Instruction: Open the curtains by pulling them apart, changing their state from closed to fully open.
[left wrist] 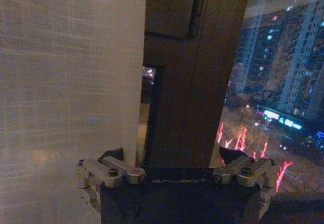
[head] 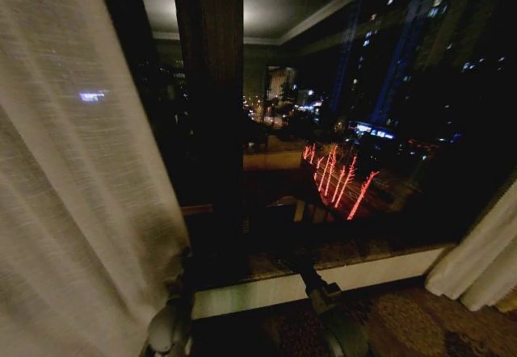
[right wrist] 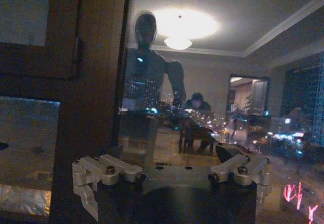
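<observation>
Left gripper [left wrist: 174, 171]: jaws spread wide, one finger [left wrist: 109, 169] against the edge of the left sheer cream-white pleated curtain panel [head: 77, 187], nothing clamped.
Right gripper [right wrist: 174, 168]: jaws spread, empty, facing the dark window glass [right wrist: 212, 97].
Curtains: two panels; left hangs vertically, drawn aside; right panel [head: 481, 260] gathered at the far side.
Between them: dark brown wooden window frame [head: 208, 115], pale sill [head: 323, 284].

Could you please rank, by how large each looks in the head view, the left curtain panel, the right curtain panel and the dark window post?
1. Left curtain panel, though it hangs nearest the camera.
2. Dark window post.
3. Right curtain panel, cut off at the edge.
</observation>
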Controlling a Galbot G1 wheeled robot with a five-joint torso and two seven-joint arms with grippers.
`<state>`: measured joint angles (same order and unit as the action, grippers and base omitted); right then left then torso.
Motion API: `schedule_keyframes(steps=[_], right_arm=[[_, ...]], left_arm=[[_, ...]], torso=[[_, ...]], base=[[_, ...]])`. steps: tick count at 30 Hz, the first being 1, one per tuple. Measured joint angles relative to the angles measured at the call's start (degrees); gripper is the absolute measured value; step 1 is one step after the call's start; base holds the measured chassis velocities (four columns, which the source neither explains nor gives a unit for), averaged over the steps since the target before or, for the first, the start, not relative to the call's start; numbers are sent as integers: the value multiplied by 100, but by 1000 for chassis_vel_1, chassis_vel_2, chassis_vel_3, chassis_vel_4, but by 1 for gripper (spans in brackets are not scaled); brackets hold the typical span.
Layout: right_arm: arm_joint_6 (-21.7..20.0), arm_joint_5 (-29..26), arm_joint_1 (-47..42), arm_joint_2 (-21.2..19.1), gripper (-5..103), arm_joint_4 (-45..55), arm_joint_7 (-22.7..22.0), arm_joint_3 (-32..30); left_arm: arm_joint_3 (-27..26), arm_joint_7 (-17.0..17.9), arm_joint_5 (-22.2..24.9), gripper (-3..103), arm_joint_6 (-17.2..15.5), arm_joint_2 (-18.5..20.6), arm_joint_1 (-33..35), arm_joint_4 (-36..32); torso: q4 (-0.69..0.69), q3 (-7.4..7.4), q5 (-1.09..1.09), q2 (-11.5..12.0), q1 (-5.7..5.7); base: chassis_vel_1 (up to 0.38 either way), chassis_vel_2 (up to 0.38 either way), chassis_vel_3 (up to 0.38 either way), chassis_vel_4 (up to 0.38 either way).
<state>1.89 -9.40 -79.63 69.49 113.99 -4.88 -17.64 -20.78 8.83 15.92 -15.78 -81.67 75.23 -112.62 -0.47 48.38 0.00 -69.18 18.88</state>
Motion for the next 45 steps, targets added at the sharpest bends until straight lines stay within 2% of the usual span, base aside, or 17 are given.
schedule_keyframes(steps=[5, 6, 7, 8, 10, 11, 12, 16, 23, 27, 34, 45], right_arm=[[0, 0, 0, 0, 100, 0, 0, 1], [0, 0, 0, 0, 100, 0, 0, 0], [0, 0, 0, 0, 100, 0, 0, 0], [0, 0, 0, 0, 100, 0, 0, 0], [0, 0, 0, 0, 100, 0, 1, 1], [0, 0, 0, 0, 100, 0, 0, 0], [0, 0, 0, 0, 100, 0, 0, 0], [0, 0, 0, 0, 100, 0, 0, 0], [0, 0, 0, 0, 100, 0, 0, 0], [0, 0, 0, 0, 100, 0, 0, 0], [0, 0, 0, 0, 100, 0, 0, 0], [0, 0, 0, 0, 100, 0, 0, 0]], left_arm=[[-6, -2, -28, 100, 45, 51, 0, -2], [-180, -64, -69, 100, 387, 267, 60, 36], [-298, -105, -92, 100, 587, 392, 102, 67], [-298, -105, -92, 100, 587, 392, 102, 67], [-417, -162, -122, 100, 837, 531, 155, 95], [-495, -183, -195, 100, 969, 556, 230, 90], [-603, -201, -264, 100, 1087, 569, 335, 68], [-783, -233, -358, 100, 1230, 485, 519, -49], [-1016, -77, -666, 100, 1656, 282, 1069, -302], [-1317, 42, -678, 100, 1807, 283, 1171, -264], [-1632, 125, -466, 100, 1810, 408, 1062, -129], [-1523, 111, -118, 100, 1746, 774, 395, 609]], torso=[[0, 0, -3, 0, 0], [-1, 0, -2, 0, 0], [1, 0, 1, 0, 0], [1, 0, 1, 0, 0], [4, -1, 1, 0, 0], [0, -1, -5, 0, 0], [1, -1, -2, 0, 0], [2, -1, -1, 0, 0], [1, -1, -1, 0, -1], [2, -1, -1, 0, -1], [1, -1, -2, 0, -1], [1, 0, -1, 0, -1]], base=[[0, 0, 0, 0], [0, 0, 0, 0], [0, 0, 0, 0], [0, 0, 0, 0], [0, 0, 0, 0], [0, 0, 0, 0], [0, 0, 0, 0], [0, 0, 0, 0], [0, 0, 0, 0], [0, 0, 0, 0], [0, 0, 0, 0], [0, 0, 0, 0]])
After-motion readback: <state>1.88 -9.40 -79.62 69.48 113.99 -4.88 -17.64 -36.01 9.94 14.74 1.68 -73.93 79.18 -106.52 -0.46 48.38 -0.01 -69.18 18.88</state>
